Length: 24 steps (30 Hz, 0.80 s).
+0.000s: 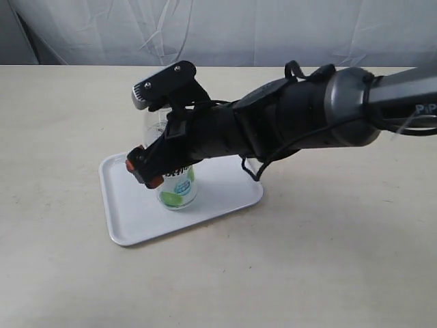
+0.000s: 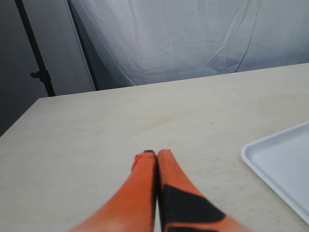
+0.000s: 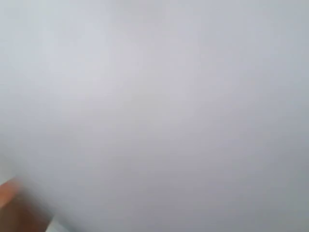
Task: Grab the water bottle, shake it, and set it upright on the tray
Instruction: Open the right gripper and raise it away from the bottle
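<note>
Wrinkled white cloth (image 1: pixel 82 27) hangs behind a pale beige counter (image 1: pixel 328 260). In the exterior view, the tray (image 1: pixel 136 222) lies flat on the counter, left of centre. The water bottle (image 1: pixel 179 191) stands on it near its middle, label toward the camera, with its clear upper part rising behind the arm. The black right arm (image 1: pixel 287 123) reaches across from the right. The right claw (image 1: pixel 144 172) sits at the bottle's mid-height with its 2 orange tips apart. It is wide open and not yet clamped on the bottle.

In the left wrist view, the left claw (image 2: pixel 151 154) hangs over bare counter with its 2 orange fingers (image 2: pixel 140 193) pressed together. A corner of the tray shows off to one side, well apart from the tips.

In the right wrist view, a pale blur fills nearly the whole frame, with an orange-brown patch (image 3: pixel 7 193) at one edge.
</note>
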### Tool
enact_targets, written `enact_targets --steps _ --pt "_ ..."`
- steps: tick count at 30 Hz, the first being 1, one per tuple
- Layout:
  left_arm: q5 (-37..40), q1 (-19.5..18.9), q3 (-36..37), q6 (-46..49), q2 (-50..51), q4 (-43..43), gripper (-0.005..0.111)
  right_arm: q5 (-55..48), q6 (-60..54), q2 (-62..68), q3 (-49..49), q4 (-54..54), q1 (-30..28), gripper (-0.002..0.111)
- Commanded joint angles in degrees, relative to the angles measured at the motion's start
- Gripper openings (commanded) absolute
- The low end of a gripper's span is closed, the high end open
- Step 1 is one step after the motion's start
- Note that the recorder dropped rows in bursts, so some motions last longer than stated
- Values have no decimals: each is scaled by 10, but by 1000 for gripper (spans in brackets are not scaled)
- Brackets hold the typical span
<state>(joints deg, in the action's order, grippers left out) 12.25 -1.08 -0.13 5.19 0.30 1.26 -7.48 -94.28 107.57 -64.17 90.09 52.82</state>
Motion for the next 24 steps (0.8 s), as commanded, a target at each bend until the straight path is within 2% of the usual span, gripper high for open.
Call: enact_targets --steps 1,9,24 --pt "-4 0 1 -1 -3 -1 0 6 -1 -27 -3 1 -2 104" --pt "-4 0 1 -1 -3 -1 0 75 -1 -74 -3 1 -2 104" --pt "-4 0 1 -1 -3 -1 0 123 -28 -245 -2 -1 -2 104"
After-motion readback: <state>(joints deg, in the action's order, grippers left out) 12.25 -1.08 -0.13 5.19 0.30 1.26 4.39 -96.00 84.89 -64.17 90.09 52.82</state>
